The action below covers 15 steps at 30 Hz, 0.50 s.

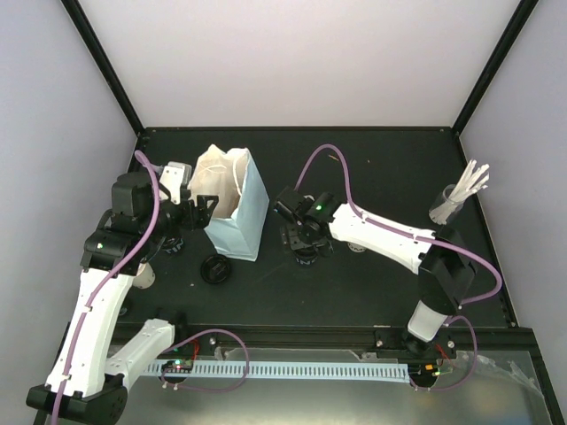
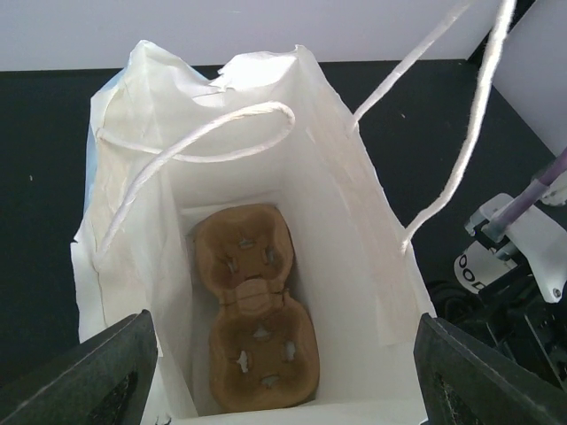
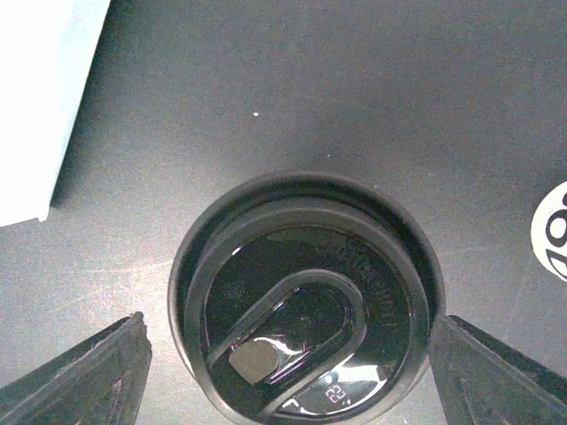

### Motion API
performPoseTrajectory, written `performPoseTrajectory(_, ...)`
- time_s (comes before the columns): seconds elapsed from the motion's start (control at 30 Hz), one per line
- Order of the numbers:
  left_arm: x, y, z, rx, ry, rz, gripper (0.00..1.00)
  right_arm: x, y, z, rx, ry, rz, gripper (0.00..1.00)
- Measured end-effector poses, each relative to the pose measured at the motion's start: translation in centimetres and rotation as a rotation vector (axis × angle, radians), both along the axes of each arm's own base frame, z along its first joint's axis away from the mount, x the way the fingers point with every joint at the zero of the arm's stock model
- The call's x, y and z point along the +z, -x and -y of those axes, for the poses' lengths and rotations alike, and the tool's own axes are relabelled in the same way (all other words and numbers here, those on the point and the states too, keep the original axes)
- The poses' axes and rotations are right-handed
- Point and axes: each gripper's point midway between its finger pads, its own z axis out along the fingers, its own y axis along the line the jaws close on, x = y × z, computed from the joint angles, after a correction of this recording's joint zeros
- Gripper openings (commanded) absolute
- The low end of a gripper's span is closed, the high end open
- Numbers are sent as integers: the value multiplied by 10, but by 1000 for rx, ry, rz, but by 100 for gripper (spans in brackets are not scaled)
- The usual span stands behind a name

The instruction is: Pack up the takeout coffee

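Note:
The brown pulp carrier [image 2: 257, 310] lies flat on the bottom of the standing light-blue paper bag [image 1: 239, 212], its holes empty. My left gripper [image 2: 283, 381] is open and empty; it hovers at the bag's mouth on its left side in the top view [image 1: 199, 208], one finger [image 2: 89, 372] at each side of the opening. My right gripper [image 1: 304, 237] is open right of the bag, straddling a cup's black round lid [image 3: 306, 301] from above; its fingers [image 3: 80, 381] stand just off the rim. A flat black round lid lies in front of the bag.
A clear glass of white sticks [image 1: 456, 199] stands at the far right. The bag's white handles [image 2: 443, 115] hang loose over its mouth. The bag's corner [image 3: 44, 97] is close to the left of the right gripper. Black frame posts rise at the back corners.

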Motion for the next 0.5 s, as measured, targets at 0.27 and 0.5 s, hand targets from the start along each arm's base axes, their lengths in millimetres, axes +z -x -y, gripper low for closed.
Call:
performPoseTrajectory(0.27, 0, 0, 0, 2, -1, -1, 82, 2, -7, -2, -10, -2, 9, 87)
performPoseTrajectory(0.5, 0, 0, -1, 5, -3, 0, 82, -10, -8, 1, -14, 40, -6, 84)
